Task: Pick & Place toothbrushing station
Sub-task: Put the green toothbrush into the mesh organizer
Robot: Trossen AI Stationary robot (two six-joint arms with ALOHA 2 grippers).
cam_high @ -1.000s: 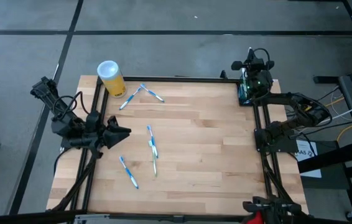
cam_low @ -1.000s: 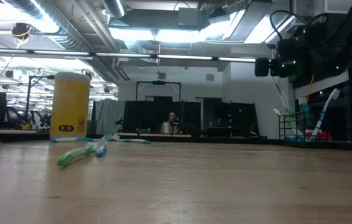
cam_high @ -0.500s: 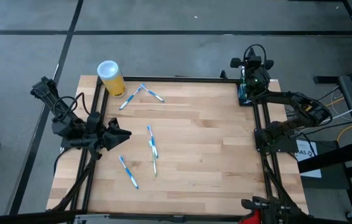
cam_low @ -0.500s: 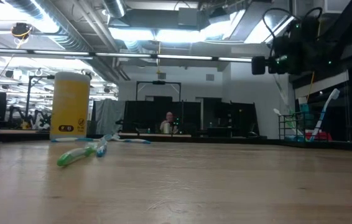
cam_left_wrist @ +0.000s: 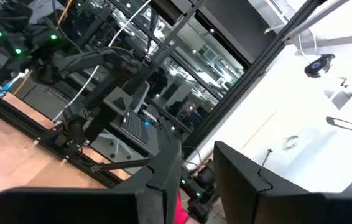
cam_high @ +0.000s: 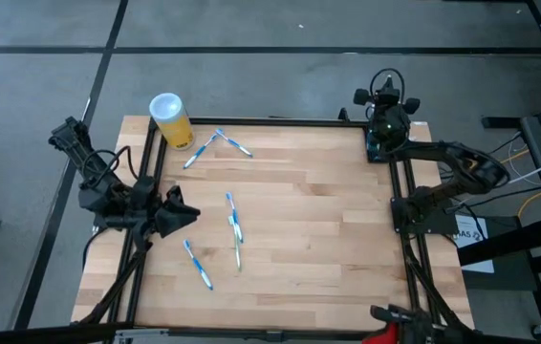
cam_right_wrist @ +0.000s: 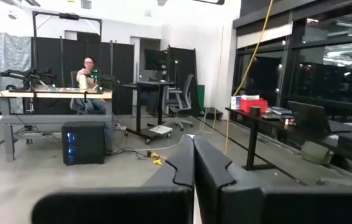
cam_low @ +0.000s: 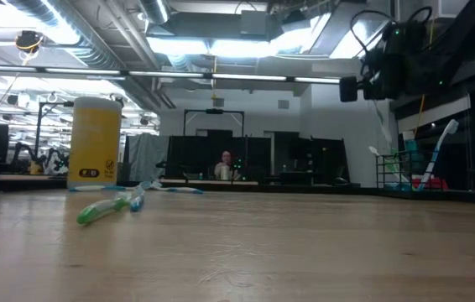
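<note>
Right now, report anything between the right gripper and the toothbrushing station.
Nothing visible. The right gripper hangs shut just above the toothbrushing station at the table's far right corner; the toothbrushes and cup lie well aside.

1. The toothbrushing station is a small, dark, box-like holder. It stands at the far right corner of the wooden counter, close to the edge.
2. From above, only part of it shows, dark with a bluish-green patch. The right arm reaches over it and hides the rest.
3. From counter height, the holder stands upright at the far right and looks like an open dark frame. Thin items stick up out of it, too small to make out.
</note>
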